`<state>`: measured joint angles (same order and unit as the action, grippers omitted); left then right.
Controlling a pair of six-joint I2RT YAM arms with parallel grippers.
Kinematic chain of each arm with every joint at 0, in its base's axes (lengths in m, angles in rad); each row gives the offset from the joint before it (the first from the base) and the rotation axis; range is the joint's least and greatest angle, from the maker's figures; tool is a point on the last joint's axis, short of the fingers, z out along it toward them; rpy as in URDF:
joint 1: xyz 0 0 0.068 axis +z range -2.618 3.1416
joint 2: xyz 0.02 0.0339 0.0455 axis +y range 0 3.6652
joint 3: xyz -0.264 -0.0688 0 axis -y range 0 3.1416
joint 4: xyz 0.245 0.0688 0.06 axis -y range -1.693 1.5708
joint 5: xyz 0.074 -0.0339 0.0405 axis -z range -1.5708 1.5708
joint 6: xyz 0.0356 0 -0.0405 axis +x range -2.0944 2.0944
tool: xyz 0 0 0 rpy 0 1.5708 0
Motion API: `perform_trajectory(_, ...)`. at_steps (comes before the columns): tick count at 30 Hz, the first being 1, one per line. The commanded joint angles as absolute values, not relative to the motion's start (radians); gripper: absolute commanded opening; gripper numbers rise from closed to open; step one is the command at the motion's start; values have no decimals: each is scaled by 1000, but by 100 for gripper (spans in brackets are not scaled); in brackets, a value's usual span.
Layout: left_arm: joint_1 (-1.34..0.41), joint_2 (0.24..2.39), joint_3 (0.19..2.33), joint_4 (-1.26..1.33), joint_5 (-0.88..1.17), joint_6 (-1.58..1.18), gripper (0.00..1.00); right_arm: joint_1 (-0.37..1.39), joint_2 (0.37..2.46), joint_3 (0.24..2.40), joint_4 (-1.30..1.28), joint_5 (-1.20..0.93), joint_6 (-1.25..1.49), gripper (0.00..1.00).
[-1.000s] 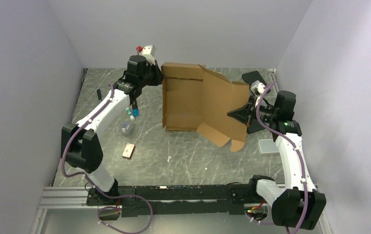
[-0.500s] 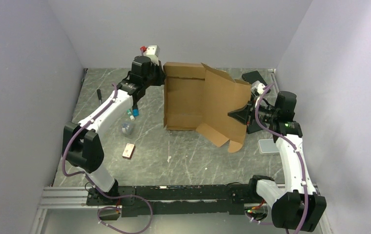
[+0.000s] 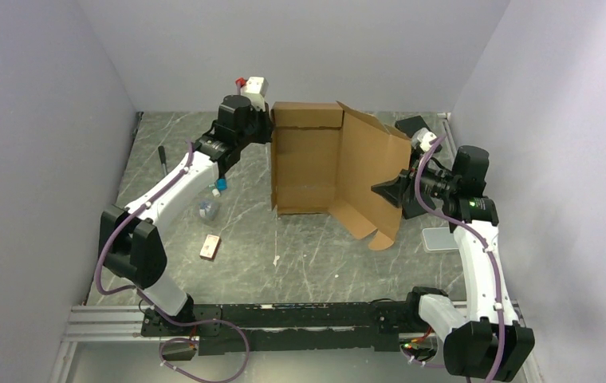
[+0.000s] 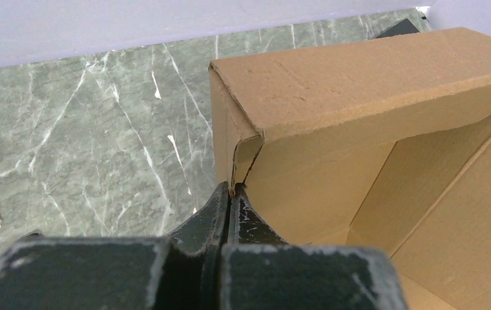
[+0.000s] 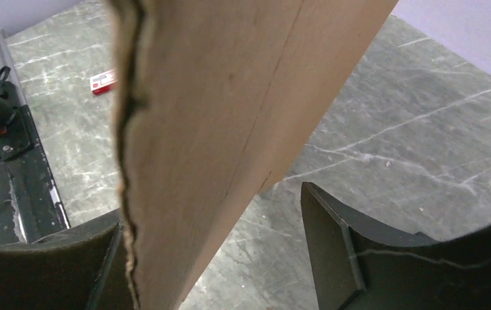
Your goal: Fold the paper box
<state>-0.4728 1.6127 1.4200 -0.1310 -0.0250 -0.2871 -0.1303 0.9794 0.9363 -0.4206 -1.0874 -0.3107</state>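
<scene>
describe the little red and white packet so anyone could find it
Find the brown cardboard box on the green marble table. Left of it and nearer the front edge, just past a clear plastic piece, lies the packet: the only small red-and-white rectangle.

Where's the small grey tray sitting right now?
Top view: the grey tray lies on the table at its right side, just right of the paper box and its drooping near flap, partly hidden by the right arm.
</scene>
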Motion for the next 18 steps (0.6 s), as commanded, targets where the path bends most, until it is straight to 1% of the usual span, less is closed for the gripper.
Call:
perform_trajectory(1,-480,1568,1428,-75,-32,-265,0,-134,957,988,-434,-1047,-347,76)
perform_trajectory(7,-480,1579,1434,-84,-39,-268,0,-141,937,1017,-464,-982,-385,93)
perform_trajectory(9,-480,1581,1435,-84,-41,-267,0,-143,927,1029,-468,-961,-400,97)
perform_trajectory(11,-480,1581,1437,-87,-44,-265,0,-144,922,1050,-486,-944,-421,99)
perform_trajectory(18,-480,1579,1437,-89,-50,-256,0,-149,935,1174,-604,-928,-510,100)
